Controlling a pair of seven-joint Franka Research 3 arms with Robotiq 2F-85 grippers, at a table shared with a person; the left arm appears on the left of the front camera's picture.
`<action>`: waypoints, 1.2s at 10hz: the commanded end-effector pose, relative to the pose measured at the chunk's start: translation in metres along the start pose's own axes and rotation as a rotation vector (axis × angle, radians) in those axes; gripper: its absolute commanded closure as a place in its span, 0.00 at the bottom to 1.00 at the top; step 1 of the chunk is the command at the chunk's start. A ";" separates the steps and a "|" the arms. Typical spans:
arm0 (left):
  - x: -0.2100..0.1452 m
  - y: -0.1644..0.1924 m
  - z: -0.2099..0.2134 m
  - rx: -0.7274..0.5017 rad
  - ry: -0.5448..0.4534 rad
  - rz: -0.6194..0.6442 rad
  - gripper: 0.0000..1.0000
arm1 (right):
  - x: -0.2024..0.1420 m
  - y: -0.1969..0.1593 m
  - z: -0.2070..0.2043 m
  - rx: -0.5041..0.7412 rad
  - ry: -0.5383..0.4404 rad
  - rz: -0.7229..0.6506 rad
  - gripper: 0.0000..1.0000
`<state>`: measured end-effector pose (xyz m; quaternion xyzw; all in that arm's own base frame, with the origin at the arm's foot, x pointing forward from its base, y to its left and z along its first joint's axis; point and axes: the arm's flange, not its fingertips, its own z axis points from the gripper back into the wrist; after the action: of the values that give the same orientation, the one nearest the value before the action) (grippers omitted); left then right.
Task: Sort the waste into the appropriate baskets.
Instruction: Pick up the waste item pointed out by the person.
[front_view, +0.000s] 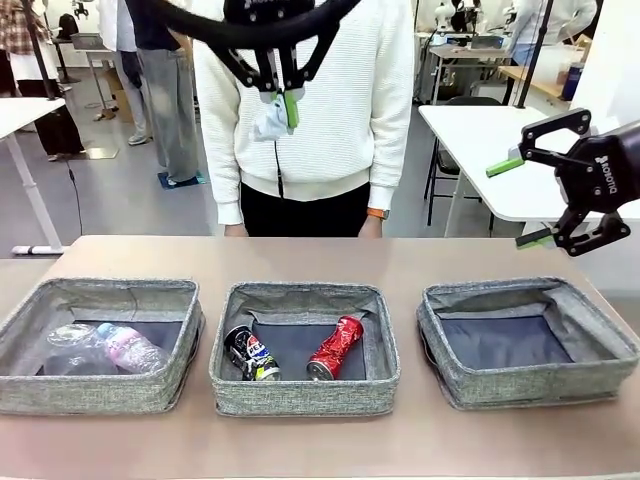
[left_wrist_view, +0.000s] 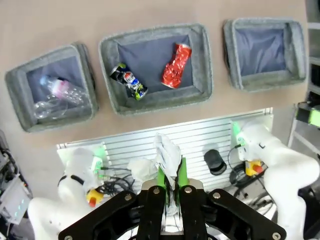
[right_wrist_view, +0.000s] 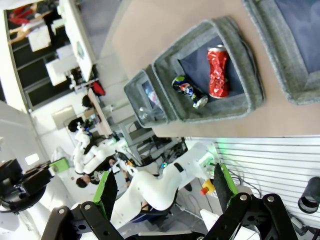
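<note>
White paper wad (front_view: 270, 122) held pinched in the jaws of the left gripper (left_wrist_view: 170, 176), high above the middle basket (front_view: 228, 378); right gripper (front_view: 545, 198) spread, idle; last sorting step judged in hand, carriage over the bare right basket (front_view: 438, 378) and release required

Three grey baskets (front_view: 300, 395) sit in a row. The left holds a clear bottle (front_view: 130, 348) and cup (front_view: 70, 335), the middle a red can (front_view: 336, 347) and dark can (front_view: 250, 354). A white paper wad (front_view: 270, 122) hangs pinched high above.
</note>
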<state>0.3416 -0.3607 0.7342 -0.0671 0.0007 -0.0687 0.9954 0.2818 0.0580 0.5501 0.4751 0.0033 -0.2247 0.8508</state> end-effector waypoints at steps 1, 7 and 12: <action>-0.002 -0.014 0.011 0.036 -0.037 0.002 0.93 | 0.002 0.002 0.000 0.020 0.007 0.020 0.00; -0.002 -0.004 0.006 0.009 -0.024 -0.009 0.93 | 0.002 0.002 0.000 0.020 0.007 0.020 0.00; -0.002 -0.004 0.006 0.009 -0.024 -0.009 0.93 | 0.002 0.002 0.000 0.020 0.007 0.020 0.00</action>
<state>0.3418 -0.3669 0.7399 -0.0588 -0.0152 -0.0760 0.9953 0.2818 0.0580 0.5501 0.4751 0.0033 -0.2247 0.8508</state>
